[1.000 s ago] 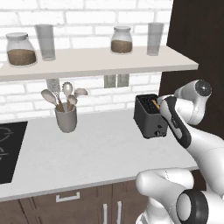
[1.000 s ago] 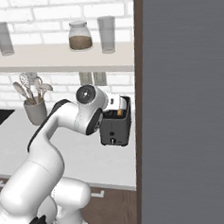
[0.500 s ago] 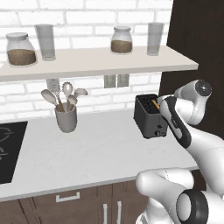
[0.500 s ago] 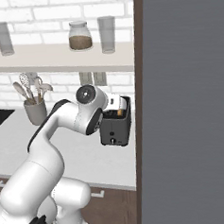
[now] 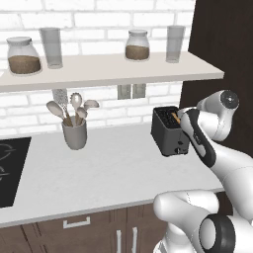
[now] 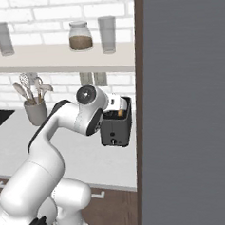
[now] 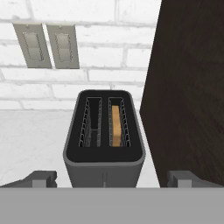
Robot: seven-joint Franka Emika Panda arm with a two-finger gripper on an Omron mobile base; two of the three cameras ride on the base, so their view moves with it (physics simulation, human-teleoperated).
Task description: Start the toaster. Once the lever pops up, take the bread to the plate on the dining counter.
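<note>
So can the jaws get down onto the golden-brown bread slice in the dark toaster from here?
Not yet: the golden-brown bread slice is sunk down in the dark toaster, jaws spread wide either side, nothing above.

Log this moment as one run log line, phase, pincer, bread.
phase: wait at toaster for bread to pop up | pincer: open, straddling toaster's near end, empty | bread: sunk in right slot | lever: already pressed down
</note>
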